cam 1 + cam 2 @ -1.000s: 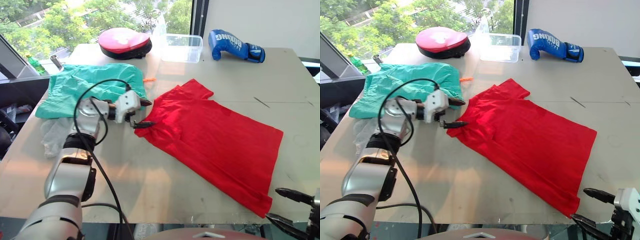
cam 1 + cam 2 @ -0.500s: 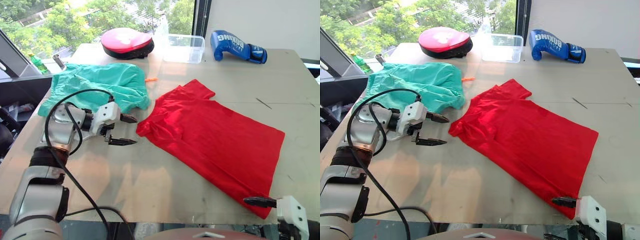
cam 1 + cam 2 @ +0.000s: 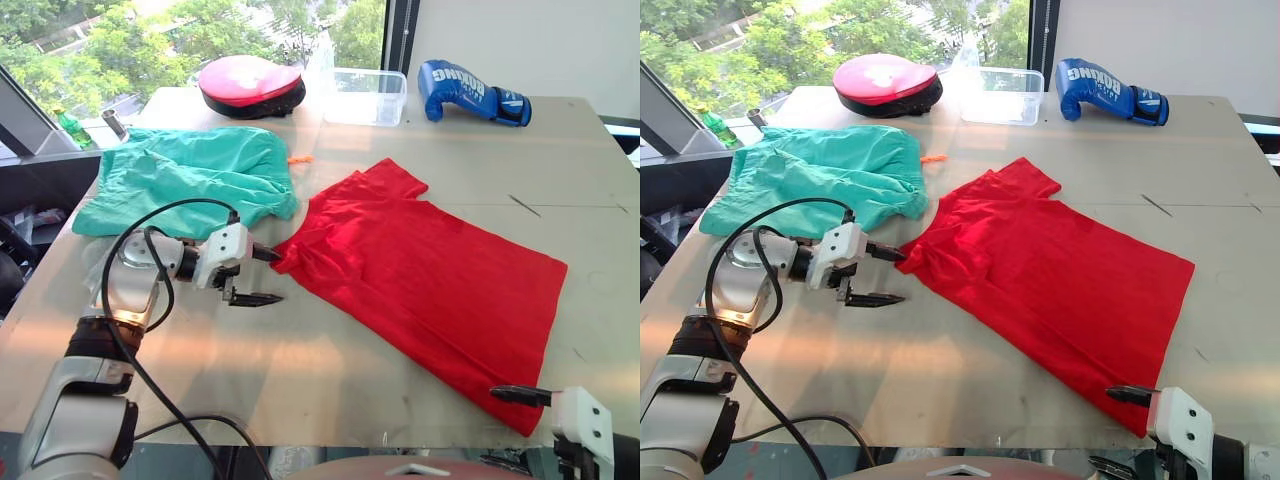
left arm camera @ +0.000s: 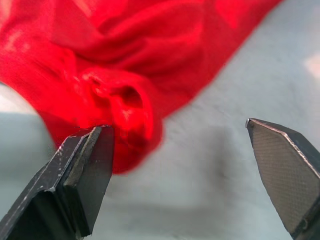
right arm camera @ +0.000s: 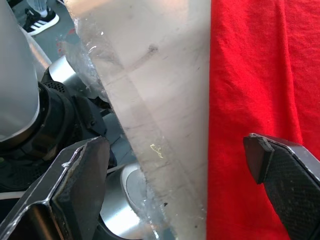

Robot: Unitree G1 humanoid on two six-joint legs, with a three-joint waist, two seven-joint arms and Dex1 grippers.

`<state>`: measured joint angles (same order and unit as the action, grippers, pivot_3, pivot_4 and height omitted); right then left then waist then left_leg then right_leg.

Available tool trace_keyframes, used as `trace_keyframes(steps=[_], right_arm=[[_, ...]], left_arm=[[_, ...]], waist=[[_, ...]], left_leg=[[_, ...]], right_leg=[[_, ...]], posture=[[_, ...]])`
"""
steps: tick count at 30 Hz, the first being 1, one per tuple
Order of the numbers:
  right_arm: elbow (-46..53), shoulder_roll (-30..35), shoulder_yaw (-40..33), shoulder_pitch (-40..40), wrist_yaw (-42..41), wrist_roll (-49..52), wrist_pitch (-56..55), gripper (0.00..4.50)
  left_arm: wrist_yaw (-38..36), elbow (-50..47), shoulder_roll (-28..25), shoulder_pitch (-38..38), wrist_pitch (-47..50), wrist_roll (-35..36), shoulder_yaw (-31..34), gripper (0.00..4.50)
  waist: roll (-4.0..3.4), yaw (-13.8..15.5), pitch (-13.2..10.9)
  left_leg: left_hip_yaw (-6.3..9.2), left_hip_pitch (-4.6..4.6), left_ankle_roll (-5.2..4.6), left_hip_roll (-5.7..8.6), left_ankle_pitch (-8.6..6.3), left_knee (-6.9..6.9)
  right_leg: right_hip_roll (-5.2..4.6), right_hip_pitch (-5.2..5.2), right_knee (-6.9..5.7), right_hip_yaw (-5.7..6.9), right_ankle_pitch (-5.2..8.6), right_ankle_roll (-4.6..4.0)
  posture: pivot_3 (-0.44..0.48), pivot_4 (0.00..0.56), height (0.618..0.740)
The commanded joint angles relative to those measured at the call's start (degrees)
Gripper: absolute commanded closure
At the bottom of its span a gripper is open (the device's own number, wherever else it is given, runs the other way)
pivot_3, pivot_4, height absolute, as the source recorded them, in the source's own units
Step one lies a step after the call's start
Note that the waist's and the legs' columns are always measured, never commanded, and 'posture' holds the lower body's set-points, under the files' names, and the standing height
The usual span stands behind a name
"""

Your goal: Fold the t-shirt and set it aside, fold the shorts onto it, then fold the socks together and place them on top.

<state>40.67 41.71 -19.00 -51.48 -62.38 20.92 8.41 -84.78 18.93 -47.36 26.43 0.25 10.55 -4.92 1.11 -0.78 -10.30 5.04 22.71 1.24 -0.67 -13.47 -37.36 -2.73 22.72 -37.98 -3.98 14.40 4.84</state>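
Taking the t-shirt point(image 3: 430, 285) as the landmark, the shorts point(image 3: 190, 178) lie spread flat on the table point(image 3: 300, 360) to its left, their near edge just beside the shirt's rumpled collar end, with a bit of orange drawstring point(image 3: 299, 158) showing at their far corner. A patch of light grey that may be the socks point(image 3: 92, 262) shows partly hidden behind the left arm, left of the shirt and nearer than the shorts. The left gripper point(image 3: 263, 276) sits just left of the shirt's collar end, its jaws spread wide and empty; in the left wrist view one fingertip point(image 4: 92, 165) is just beside the bunched red fabric point(image 4: 125, 107), though contact cannot be made out. The shirt itself lies flat and unfolded, running diagonally to the table's near right edge. The right gripper point(image 3: 1120, 425) hangs at that edge, one finger over the shirt's near corner and the other off it, jaws wide apart with nothing between them. Beyond the shirt are a red pad point(image 3: 250, 83), a clear plastic box point(image 3: 365, 95) and a blue boxing glove point(image 3: 470, 90).
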Motion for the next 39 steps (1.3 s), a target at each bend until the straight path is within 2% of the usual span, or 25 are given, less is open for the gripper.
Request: trace_keyframes(steps=[1, 10, 13, 17, 18, 20, 21, 28, 32, 39], right_arm=[[1.1, -0.1, -2.1, -1.4, -0.7, 1.6, -0.7, 0.00], [-2.1, -0.2, -4.2, -2.6, 0.8, 0.7, 2.4, 0.00], [-3.5, 0.1, -2.9, -2.7, 1.3, -1.4, 2.5, 0.85], [-6.1, 0.2, -1.4, -0.9, 2.8, -4.8, 1.2, 2.85], [-6.5, 0.1, -1.1, -0.8, 2.9, -5.3, 0.8, 3.18], [-7.0, 0.1, -0.8, -0.6, 3.2, -6.1, 0.2, 4.30], [-7.4, 0.1, -0.7, -0.5, 3.5, -6.6, -0.2, 4.47], [-9.0, 0.3, -0.3, 0.1, 4.2, -8.5, -2.9, 4.47], [-9.6, 0.6, 0.0, 0.6, 4.4, -9.1, -3.6, 4.47], [-10.8, 0.8, -0.1, 1.0, 4.7, -9.5, -4.5, 4.47]], left_arm=[[1.0, -6.7, -1.9, -2.5, 2.5, 2.6, 2.6, 0.02], [3.9, -10.9, -2.2, -4.2, 6.3, 3.1, 3.4, 0.02], [3.9, -10.7, -2.0, -3.9, 6.7, 3.0, 2.9, 0.00], [3.6, -10.3, -1.8, -3.4, 6.8, 2.7, 2.4, 0.00], [3.4, -10.2, -1.9, -3.4, 6.8, 2.6, 2.2, 0.00], [3.2, -9.6, -1.9, -3.2, 6.5, 2.4, 2.1, 0.00], [3.1, -9.0, -1.8, -3.0, 6.3, 2.1, 1.8, 0.00], [3.2, -4.5, -0.6, -0.9, 4.7, -0.1, -1.0, 0.00], [4.2, -0.7, 1.8, 1.6, 3.0, -1.5, -2.6, 0.00], [5.3, 5.9, 5.1, 6.7, 4.3, -1.1, -1.9, 0.00]], waist=[[0.00, 0.0, 0.0], [0.00, 0.1, 0.0], [0.00, 0.1, 0.0], [0.02, 0.1, 0.0], [0.04, 0.1, 0.0], [0.05, 0.1, 0.0], [0.05, 0.1, 0.0], [0.23, 0.1, 0.2], [0.36, 0.1, 0.2], [0.56, 0.0, 0.4]], left_leg=[[0.00, 0.00, 0.00, 0.00, 0.00, 0.00], [-0.01, -0.01, 0.00, 0.00, 0.00, -0.03], [-0.01, -0.01, 0.00, 0.00, 0.00, -0.03], [-0.01, -0.01, 0.00, 0.00, 0.00, -0.02], [-0.01, -0.01, 0.00, 0.00, 0.00, -0.02], [-0.01, -0.01, 0.00, 0.00, 0.00, -0.02], [-0.01, -0.01, 0.00, 0.00, 0.00, -0.02], [-0.01, -0.02, 0.00, 0.00, 0.00, -0.02], [-0.01, -0.02, 0.00, 0.00, 0.00, -0.03], [-0.01, -0.03, 0.00, 0.00, 0.00, -0.05]], right_leg=[[0.00, 0.00, 0.00, 0.00, 0.01, 0.00], [-0.01, -0.01, 0.00, 0.00, 0.15, -0.13], [-0.01, -0.01, 0.00, 0.00, 0.15, -0.13], [-0.01, -0.01, 0.01, 0.00, 0.18, -0.10], [-0.01, -0.01, 0.01, 0.00, 0.19, -0.09], [-0.01, -0.01, 0.01, 0.00, 0.19, -0.09], [-0.01, -0.01, 0.01, 0.01, 0.19, -0.09], [-0.01, -0.02, 0.01, 0.01, 0.18, -0.09], [0.00, -0.02, 0.02, 0.02, 0.17, -0.11], [0.00, -0.03, 0.01, 0.02, 0.14, -0.10]], posture=[[0.000, 0.150, 0.731], [0.000, 0.150, 0.731], [0.000, 0.150, 0.731], [0.000, 0.150, 0.731], [0.000, 0.150, 0.731], [0.000, 0.150, 0.731], [0.000, 0.150, 0.731], [0.000, 0.150, 0.731], [0.000, 0.150, 0.731], [0.000, 0.150, 0.731]])
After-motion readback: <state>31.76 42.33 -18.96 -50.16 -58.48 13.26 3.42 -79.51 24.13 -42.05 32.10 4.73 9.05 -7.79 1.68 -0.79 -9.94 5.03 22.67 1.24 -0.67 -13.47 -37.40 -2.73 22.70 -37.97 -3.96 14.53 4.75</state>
